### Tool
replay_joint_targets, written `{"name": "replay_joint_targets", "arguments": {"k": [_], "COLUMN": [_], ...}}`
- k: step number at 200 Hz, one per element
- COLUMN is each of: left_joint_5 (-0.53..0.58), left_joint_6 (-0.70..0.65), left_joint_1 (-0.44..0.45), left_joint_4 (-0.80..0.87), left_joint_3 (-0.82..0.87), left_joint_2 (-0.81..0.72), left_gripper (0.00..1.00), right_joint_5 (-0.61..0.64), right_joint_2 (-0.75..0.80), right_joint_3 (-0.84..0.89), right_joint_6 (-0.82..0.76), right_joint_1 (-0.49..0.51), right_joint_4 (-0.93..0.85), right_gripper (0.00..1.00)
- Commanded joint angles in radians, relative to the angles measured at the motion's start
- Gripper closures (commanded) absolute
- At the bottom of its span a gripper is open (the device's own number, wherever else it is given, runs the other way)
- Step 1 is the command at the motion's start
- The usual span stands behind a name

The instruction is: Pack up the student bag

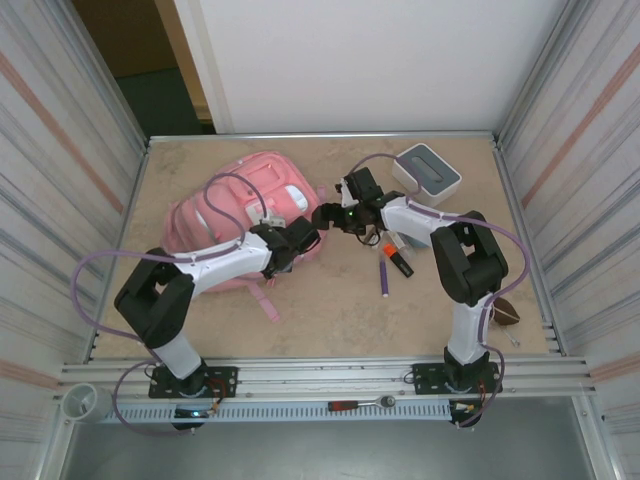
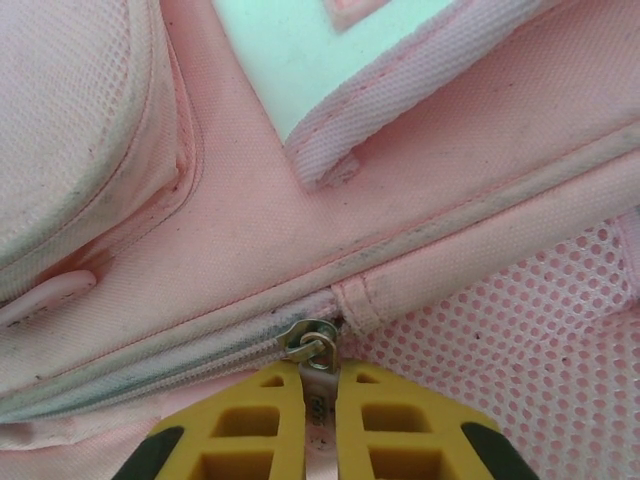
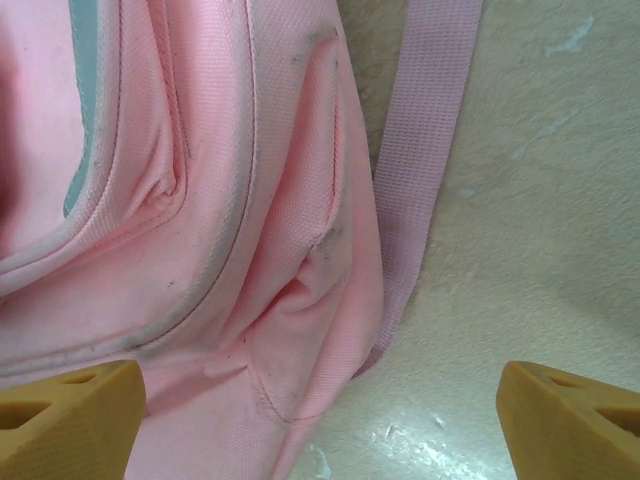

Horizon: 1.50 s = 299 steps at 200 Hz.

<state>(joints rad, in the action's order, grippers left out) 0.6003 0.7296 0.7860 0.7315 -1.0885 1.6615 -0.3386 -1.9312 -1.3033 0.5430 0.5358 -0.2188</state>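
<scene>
Top external view: you had the student bag (image 1: pixel 235 215), a large soft pink fabric backpack, lying flat on the beige table (image 1: pixel 330 310), left of centre. Your left arm reached over its front edge and your right arm over its right edge.

Left wrist view: your left gripper (image 2: pixel 320 420) was pinched tight on the small pale zip pull (image 2: pixel 316 382). The pull hung from the metal slider (image 2: pixel 310 343), which sat at the end of the zip beside the pink mesh pocket (image 2: pixel 540 340).

Right wrist view: your right gripper (image 3: pixel 320 415) stood wide, holding nothing, over the bag's corner and a loose pink webbing strap (image 3: pixel 425 150).

Risks, as judged:
1. The pull was thin and caught only near the fingertips, so a sharp tug could slip it free.
2. Nothing anchored the bag. Drawing the zip could drag the soft fabric along rather than open it.
3. A pull off the line of the zip could jam the slider in the folded seam.
4. If the right gripper closed where it stood, it could take the strap instead of the bag body.

Markings: no brand or writing was legible. The pale patch (image 2: pixel 290 50) on the bag showed blank, and the white-and-grey box (image 1: pixel 427 168) at the far right carried no readable label.
</scene>
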Motion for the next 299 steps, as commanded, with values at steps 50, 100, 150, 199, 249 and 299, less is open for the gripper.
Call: {"name": "replay_joint_targets", "arguments": {"k": [50, 100, 150, 199, 249, 299], "left_joint_5": [-0.020, -0.051, -0.099, -0.141, -0.285, -0.241], "left_joint_6": [-0.047, -0.090, -0.142, -0.183, -0.263, -0.257], "left_joint_1": [-0.009, -0.038, -0.084, -0.139, -0.168, -0.142], "left_joint_4": [-0.020, -0.038, -0.069, -0.085, -0.196, -0.172], "left_joint_3": [0.074, 0.111, 0.151, 0.194, 0.248, 0.164], "left_joint_2": [-0.080, -0.140, -0.204, -0.266, -0.334, -0.204], "left_gripper": [1.00, 1.00, 1.00, 1.00, 1.00, 1.00], "right_joint_5": [-0.016, -0.006, 0.015, 0.010, -0.015, -0.025], "right_joint_2": [-0.078, -0.037, -0.009, -0.011, -0.018, -0.022], "right_joint_3": [-0.011, 0.015, 0.031, 0.016, 0.004, 0.007], "right_joint_6": [0.084, 0.091, 0.090, 0.065, 0.054, 0.051], "right_joint_1": [0.019, -0.008, -0.052, -0.082, -0.082, -0.066], "right_joint_4": [0.006, 0.023, 0.024, 0.009, 0.014, 0.021], "right_gripper": [0.32, 0.87, 1.00, 1.00, 1.00, 1.00]}}
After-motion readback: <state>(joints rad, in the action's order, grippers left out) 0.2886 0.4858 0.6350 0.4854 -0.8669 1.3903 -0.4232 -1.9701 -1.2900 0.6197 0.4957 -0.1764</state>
